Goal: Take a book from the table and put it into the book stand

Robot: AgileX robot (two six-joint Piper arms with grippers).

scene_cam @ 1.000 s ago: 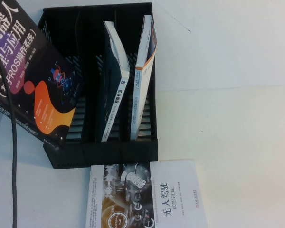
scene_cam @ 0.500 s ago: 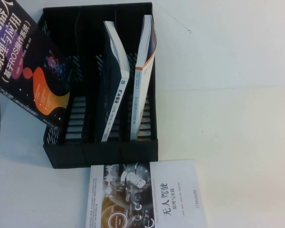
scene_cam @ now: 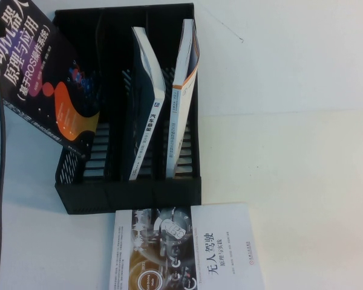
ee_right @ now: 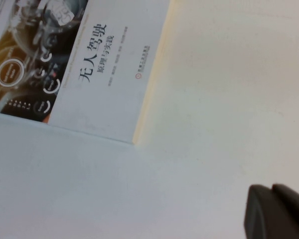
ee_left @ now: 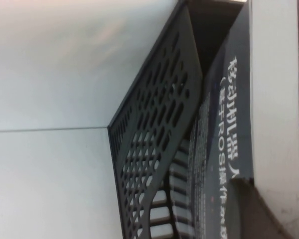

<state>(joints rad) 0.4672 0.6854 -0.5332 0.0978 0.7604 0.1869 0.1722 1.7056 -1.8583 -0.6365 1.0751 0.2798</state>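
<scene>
From the high view, the book hung tilted over the left end of the book stand, its lower corner dipping toward the leftmost slot, clear of the tabletop. A dark teal book and a white-spined book stood in the other two slots. A white-and-grey book lay flat on the tabletop, just in front of the stand. Only the left end effector's dark tip appeared in this view, at the top left; a dark cable ran down the left edge.

In the left wrist view, the book filled the frame's side right beside the stand's perforated wall. The left end effector evidently carried the book, but only one of its fingers was in sight, so I could not tell how it gripped.

In the right wrist view, the right end effector hovered above bare tabletop, near the white-and-grey book; only a dark tip showed, so its opening could not be told.

The book looked thick and stiff, probably fairly heavy, with a glossy cover that could slip. A firm pinch near the spine edge seemed safest.
</scene>
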